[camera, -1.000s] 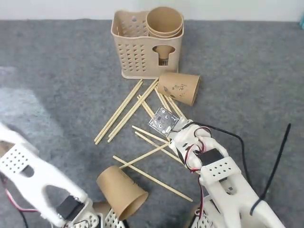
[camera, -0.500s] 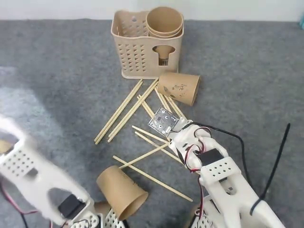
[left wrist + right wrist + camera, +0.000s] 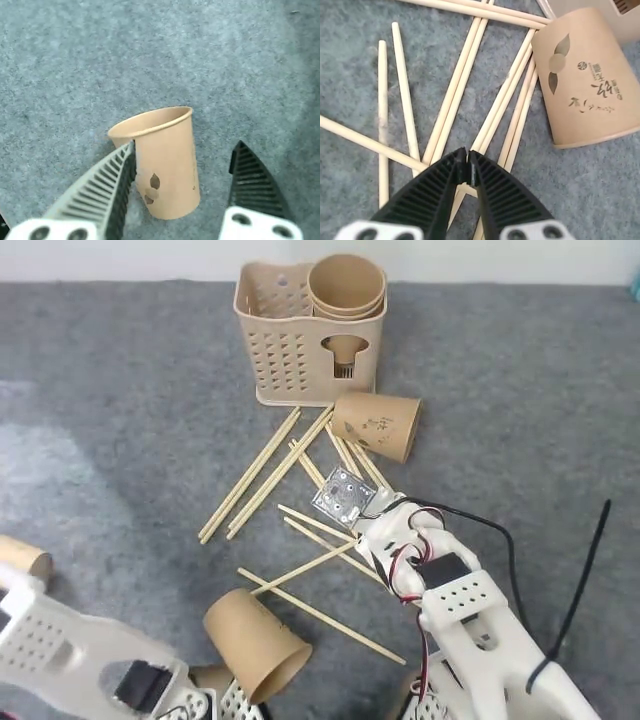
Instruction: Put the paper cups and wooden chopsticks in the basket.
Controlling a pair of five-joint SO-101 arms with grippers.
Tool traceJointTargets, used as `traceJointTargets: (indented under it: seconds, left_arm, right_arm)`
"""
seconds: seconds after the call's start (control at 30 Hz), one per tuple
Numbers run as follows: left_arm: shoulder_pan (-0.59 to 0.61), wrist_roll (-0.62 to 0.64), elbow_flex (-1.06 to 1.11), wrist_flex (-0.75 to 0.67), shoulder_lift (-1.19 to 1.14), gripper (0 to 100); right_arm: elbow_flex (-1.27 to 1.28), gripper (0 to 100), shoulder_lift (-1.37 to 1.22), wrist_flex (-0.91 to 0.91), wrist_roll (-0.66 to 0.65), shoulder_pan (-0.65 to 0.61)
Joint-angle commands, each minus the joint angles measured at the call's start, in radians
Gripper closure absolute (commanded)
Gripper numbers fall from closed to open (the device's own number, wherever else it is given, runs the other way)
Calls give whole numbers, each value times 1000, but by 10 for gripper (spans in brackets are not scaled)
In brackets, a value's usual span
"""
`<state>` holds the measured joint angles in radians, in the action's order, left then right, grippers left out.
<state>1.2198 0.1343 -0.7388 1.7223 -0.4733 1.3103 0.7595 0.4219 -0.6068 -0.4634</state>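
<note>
A: What is the left wrist camera adding to the high one?
B: The left gripper is gaping wide above a fallen paper cup — the right gripper is hanging closed over the chopsticks.
A: And since before?
B: The left arm is sitting higher.
</note>
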Motion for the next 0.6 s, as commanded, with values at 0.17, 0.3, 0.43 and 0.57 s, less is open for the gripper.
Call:
traceJointTargets:
  seconds: [0.17, 0.3, 0.43, 0.57]
  left_arm:
    - [25, -46, -41, -91, -101, 703]
    - [28, -49, -166, -77, -244, 703]
    - [9, -109, -325, 14, -394, 703]
    - [-12, -167, -378, 35, -482, 705]
  right_arm:
    - [17, 990, 36, -31, -25, -7]
    - [18, 990, 36, -31, -25, -7]
    - [18, 990, 36, -31, -25, -7]
    - [18, 990, 36, -31, -25, -7]
